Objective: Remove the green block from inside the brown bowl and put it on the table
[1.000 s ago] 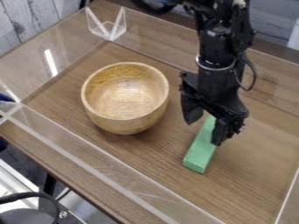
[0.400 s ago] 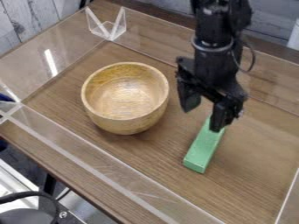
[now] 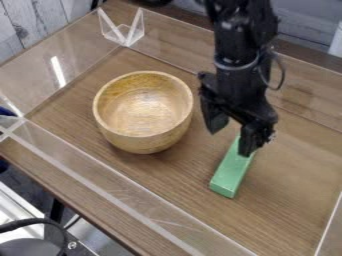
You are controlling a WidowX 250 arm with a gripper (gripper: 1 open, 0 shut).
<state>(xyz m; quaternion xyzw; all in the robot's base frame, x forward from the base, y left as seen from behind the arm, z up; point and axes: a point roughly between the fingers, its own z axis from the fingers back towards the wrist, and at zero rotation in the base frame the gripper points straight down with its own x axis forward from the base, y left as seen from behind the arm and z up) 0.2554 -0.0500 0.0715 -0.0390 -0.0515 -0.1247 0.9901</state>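
1. In the single camera view, the green block [image 3: 231, 170] is seen lying flat on the table [image 3: 134, 190], to the right of the brown bowl [image 3: 143, 110] and clearly apart from its wall. It rests lengthwise, one end pointing toward the near edge, the other end tucked under the gripper.

2. The gripper [image 3: 231, 134] is pointed straight down above the far end of the block, with its jaws spread wide and nothing held between them. The block is judged to be released, since its full length is borne by the tabletop and no finger is seen pressing its sides.

3. The bowl is shown upright and empty, its grained inside bare. This is judged to fit a task whose removal step is already done: the block is outside the bowl and on the table, as required.

4. The spread jaws directly over the block are judged to be kept wide so that the fingers can be lifted clear without dragging or tipping the bar.

5. Clear acrylic walls [image 3: 54, 70] are seen edging the table; neither the block nor the bowl touches them.
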